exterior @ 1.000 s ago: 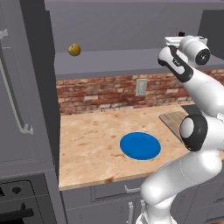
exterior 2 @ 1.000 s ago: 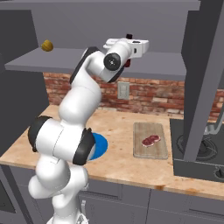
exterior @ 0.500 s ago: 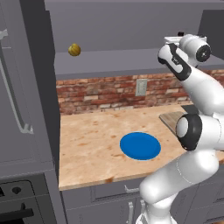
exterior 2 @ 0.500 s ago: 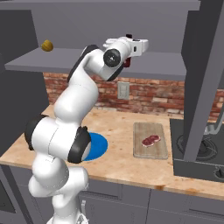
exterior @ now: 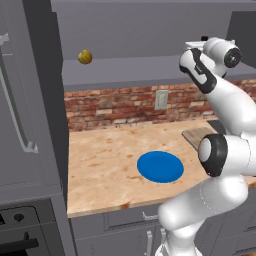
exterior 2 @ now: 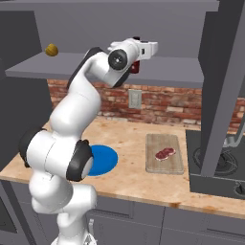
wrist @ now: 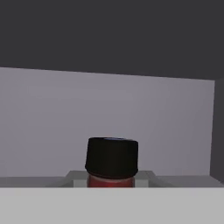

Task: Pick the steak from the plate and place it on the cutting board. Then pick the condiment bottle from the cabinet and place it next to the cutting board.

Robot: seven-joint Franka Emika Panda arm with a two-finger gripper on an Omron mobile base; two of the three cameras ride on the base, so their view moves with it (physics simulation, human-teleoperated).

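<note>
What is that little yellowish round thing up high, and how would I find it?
Look above the brick wall to the plain grey open-fronted wall cabinet with its wide shelf. Near the shelf's left end sits a small yellowish-brown round fruit. It stands alone there, far from the robot's hand and the dark red black-capped bottle at the shelf's other part.

Arm (exterior 2: 79,103) raised high, wrist level (jaws around the bottle).

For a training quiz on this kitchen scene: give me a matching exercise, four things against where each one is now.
Things:
1. steak
2. plate
3. condiment bottle
4. yellowish fruit

Places:
A. far left on the cabinet shelf
B. bare on the counter
C. at the hand, up at the cabinet
D. on the cutting board

Pairs: 1-D, 2-B, 3-C, 4-A
</note>
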